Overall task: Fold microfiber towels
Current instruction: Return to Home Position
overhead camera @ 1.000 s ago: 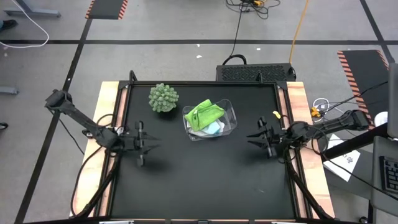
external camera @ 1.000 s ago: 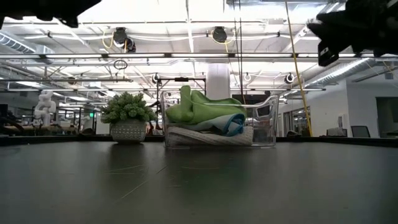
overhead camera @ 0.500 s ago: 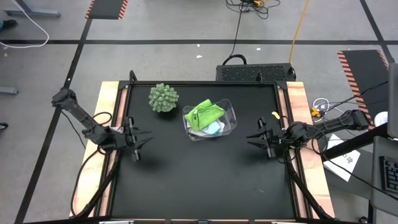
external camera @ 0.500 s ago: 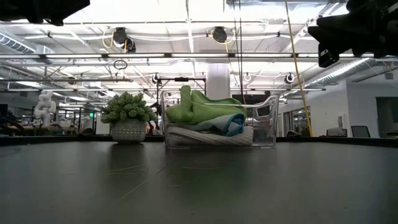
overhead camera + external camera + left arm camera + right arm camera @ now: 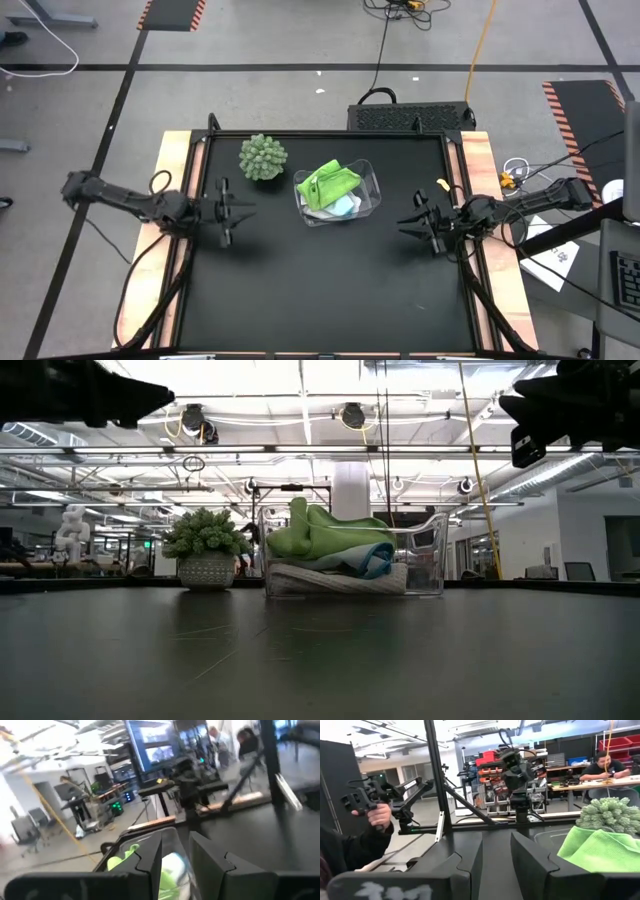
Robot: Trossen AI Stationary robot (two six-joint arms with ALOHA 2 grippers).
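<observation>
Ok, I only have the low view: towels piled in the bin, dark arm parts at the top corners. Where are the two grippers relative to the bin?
Observer: From above, the left gripper is over the table at its left part and the right gripper over its right part, both apart from the clear bin between them.
Operator: Carrying anything?
Observer: No; in the wrist views each gripper is open with nothing in it.
Operator: Any towel outside the bin?
Observer: The high view shows only the bin and the ball plant on the tabletop; the green towel tops the pile.
</observation>
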